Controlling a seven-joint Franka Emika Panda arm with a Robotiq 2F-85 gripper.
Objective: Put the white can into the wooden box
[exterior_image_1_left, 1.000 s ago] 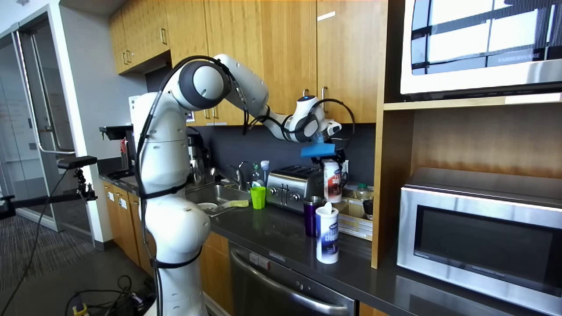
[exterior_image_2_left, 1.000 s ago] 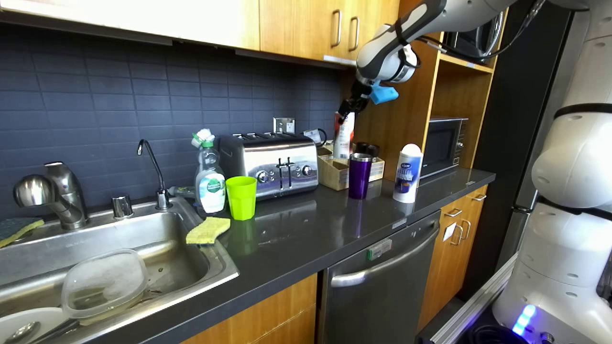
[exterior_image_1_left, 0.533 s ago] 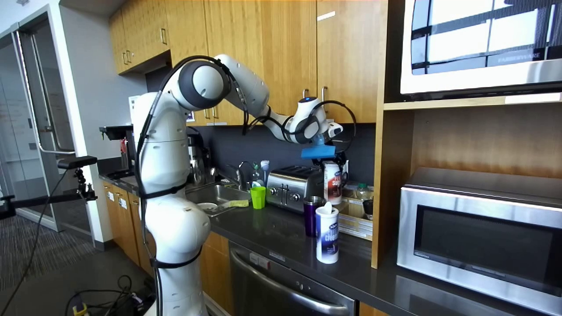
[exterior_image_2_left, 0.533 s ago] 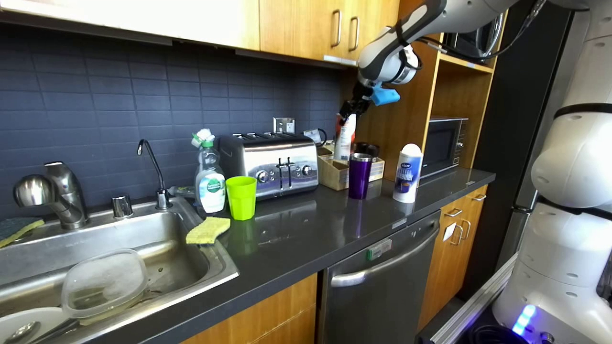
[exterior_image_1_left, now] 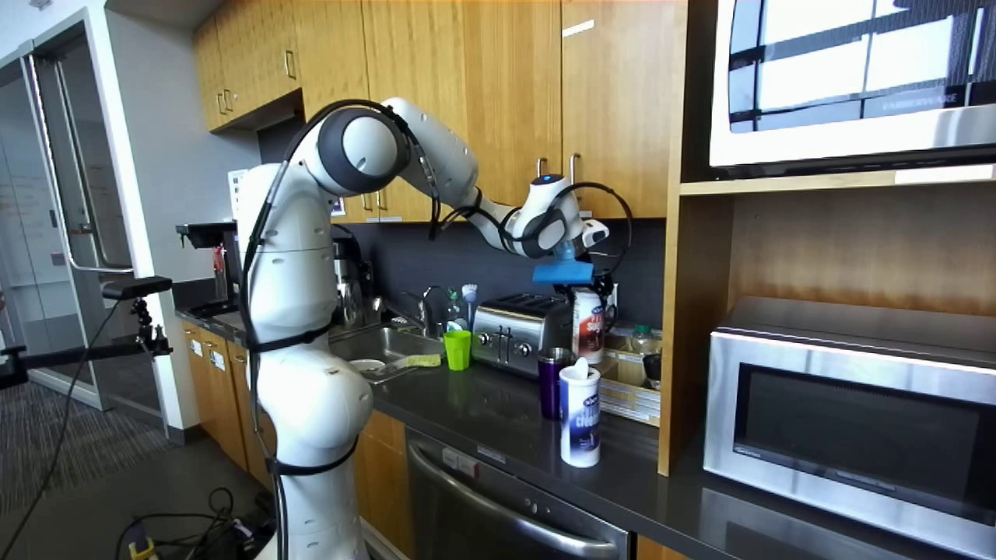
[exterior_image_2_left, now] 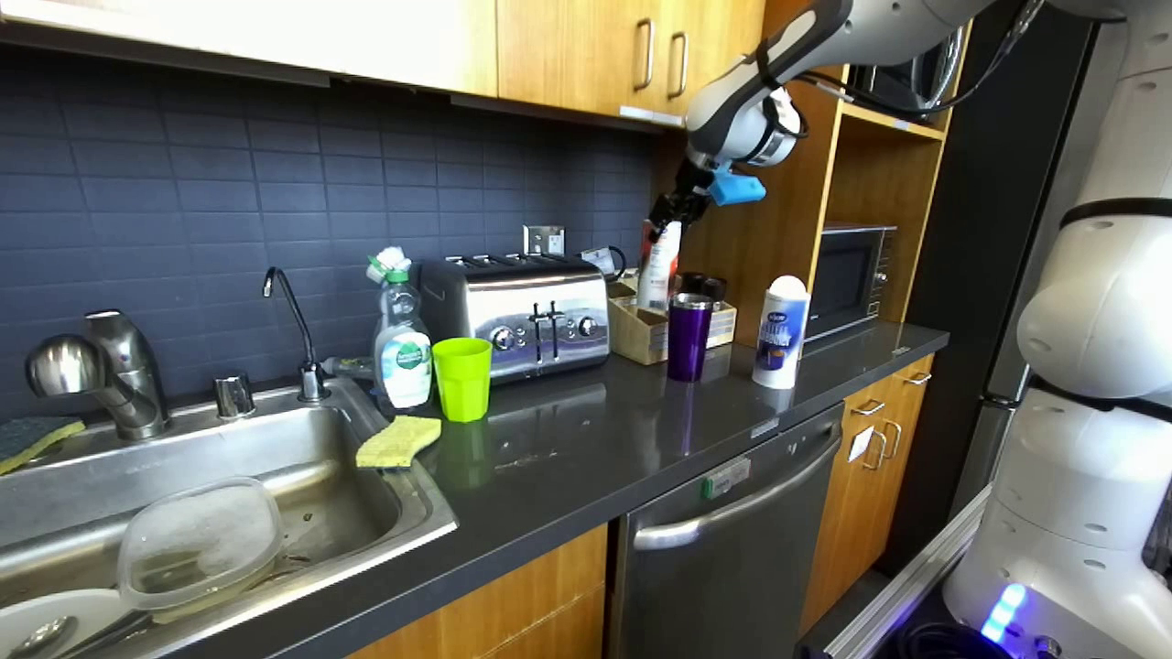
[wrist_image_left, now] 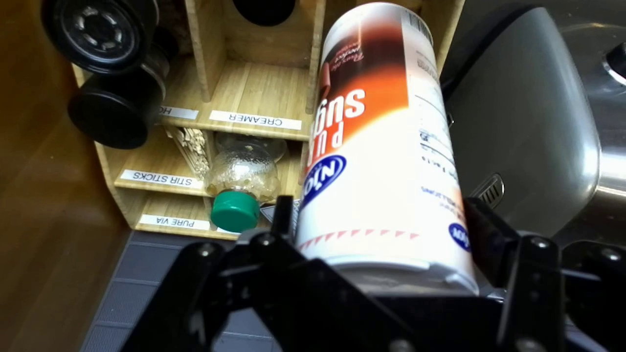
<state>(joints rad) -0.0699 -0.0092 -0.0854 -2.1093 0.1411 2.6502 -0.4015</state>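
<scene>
The white can (wrist_image_left: 376, 190), with an orange-red label, hangs nearly upright with my gripper (wrist_image_left: 384, 215) shut on it near its top end. Dark fingers (wrist_image_left: 489, 234) press on both sides. Under the can stands the wooden box (exterior_image_2_left: 644, 339), light tan and split into labelled compartments. Seen from the wrist, the can's far end covers a compartment of the box (wrist_image_left: 264, 93) on the toaster side. In both exterior views the can (exterior_image_1_left: 589, 330) reaches down to about rim height. I cannot tell if its bottom is inside a compartment or just above.
A silver toaster (exterior_image_2_left: 540, 316) stands beside the box, and a purple tumbler (exterior_image_2_left: 689, 339) in front. Nearby is a blue-labelled can (exterior_image_2_left: 781, 334). Black-lidded jars (wrist_image_left: 112, 98) and a green-capped bottle (wrist_image_left: 234, 210) occupy other compartments. A cabinet panel (exterior_image_2_left: 755, 229) rises at the box's other side.
My gripper and the white can have come down slightly toward the box. The can stays gripped, and the other objects have not moved.
</scene>
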